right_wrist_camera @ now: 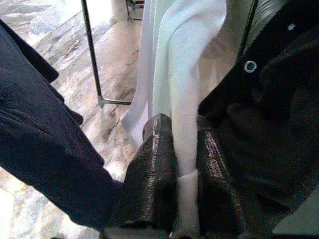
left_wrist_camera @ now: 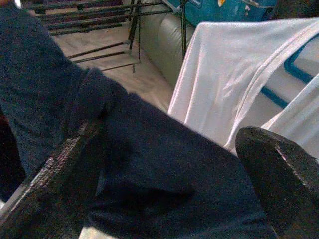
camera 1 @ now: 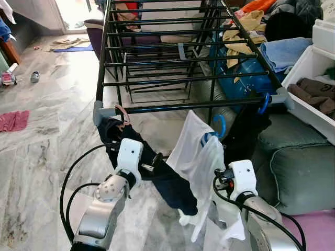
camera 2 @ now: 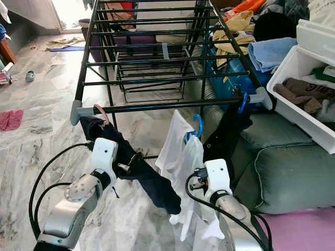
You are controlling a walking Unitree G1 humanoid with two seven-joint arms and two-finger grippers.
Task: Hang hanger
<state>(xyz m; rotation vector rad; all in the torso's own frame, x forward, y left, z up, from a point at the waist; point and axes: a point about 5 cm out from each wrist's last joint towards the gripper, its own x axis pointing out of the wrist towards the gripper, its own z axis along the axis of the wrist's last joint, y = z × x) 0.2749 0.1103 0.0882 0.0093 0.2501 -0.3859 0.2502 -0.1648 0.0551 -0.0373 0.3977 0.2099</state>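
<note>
White shirt (camera 1: 196, 151) on blue hanger (camera 1: 221, 127) is being pinched by right hand (right_wrist_camera: 185, 169); limp, light cloth. Left hand (left_wrist_camera: 164, 189) is being held released beside the navy garment (camera 1: 157, 175).

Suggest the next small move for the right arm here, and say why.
Probably lift the right end effector toward the rack's front bar. It is shut on the white shirt, whose blue hanger hook sits below that bar, not on it. The left end effector is open around the dark garment, which already hangs there.
</note>
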